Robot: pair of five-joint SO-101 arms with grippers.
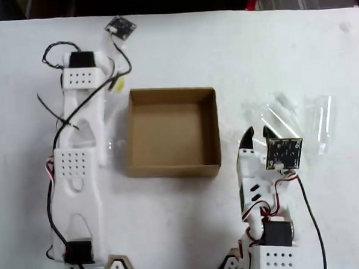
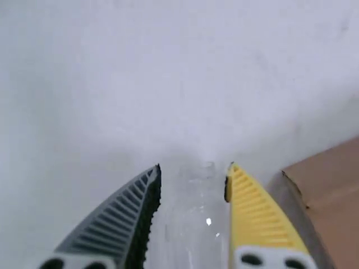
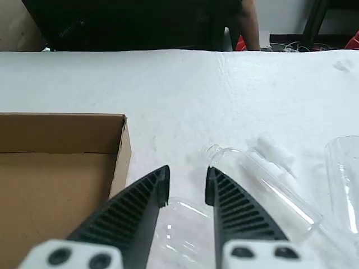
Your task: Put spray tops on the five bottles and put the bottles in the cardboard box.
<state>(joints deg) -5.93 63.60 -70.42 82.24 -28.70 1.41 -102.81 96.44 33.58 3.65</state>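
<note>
The cardboard box [image 1: 175,168] is brown, square and open-topped, and sits mid-table [image 1: 184,230] between the two arms; clear plastic bottles [image 1: 320,124] lie on their sides to its right, one showing an open neck, with what looks like a white spray top [image 3: 272,150] just beside it; the left claw [image 2: 194,169], one finger grey and one yellow, is spread partway and pinches a lone bottle [image 2: 190,224] by its sides, near the box's far left corner; the right claw [image 3: 187,174], black-fingered, stands slightly parted, gripping nothing, just above another lying bottle.
</note>
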